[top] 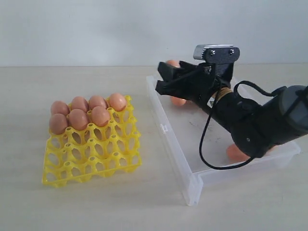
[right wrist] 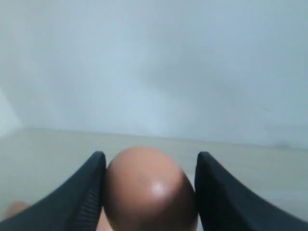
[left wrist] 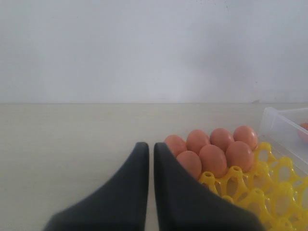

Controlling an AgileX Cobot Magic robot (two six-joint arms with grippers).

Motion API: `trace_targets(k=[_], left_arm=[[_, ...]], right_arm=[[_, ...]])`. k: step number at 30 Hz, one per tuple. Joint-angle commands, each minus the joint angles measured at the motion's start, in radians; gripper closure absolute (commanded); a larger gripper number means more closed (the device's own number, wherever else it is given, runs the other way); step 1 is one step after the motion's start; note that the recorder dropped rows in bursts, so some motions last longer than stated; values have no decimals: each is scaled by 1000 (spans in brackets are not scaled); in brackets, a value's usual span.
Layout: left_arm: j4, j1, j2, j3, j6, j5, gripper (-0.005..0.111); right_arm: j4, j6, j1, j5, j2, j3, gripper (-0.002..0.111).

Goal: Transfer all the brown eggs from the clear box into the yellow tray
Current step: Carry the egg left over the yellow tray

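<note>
Between the fingers of my right gripper (right wrist: 150,166) sits a brown egg (right wrist: 149,192), and the pads press against both its sides. In the exterior view that gripper (top: 161,79) hangs over the far left part of the clear box (top: 173,144). More brown eggs lie in the box: one under the fingers (top: 178,100), one by the arm (top: 237,153). The yellow tray (top: 91,163) holds several brown eggs (top: 79,118) in its far rows. My left gripper (left wrist: 151,149) is shut and empty, just left of the tray (left wrist: 269,192).
The black right arm (top: 260,120) and its looping cable (top: 207,144) lie across the box and hide much of its floor. Pale tabletop (top: 144,202) surrounds tray and box. A white wall stands behind. The box's corner (left wrist: 281,125) shows beside the tray in the left wrist view.
</note>
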Motion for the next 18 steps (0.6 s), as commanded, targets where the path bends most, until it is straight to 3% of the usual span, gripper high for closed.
trace_targets(k=[1, 5, 12, 18], left_arm=[[-5, -5, 3, 4, 5, -13, 103], [-5, -5, 3, 4, 5, -13, 103], [-5, -5, 3, 4, 5, -13, 103], [-5, -5, 3, 4, 5, -13, 103]], right_arm=[[-279, 180, 7, -127, -15, -29, 109], [-407, 250, 7, -127, 14, -84, 109], [-456, 300, 8, -99, 172, -191, 109], [-789, 201, 20, -82, 295, -341, 109]])
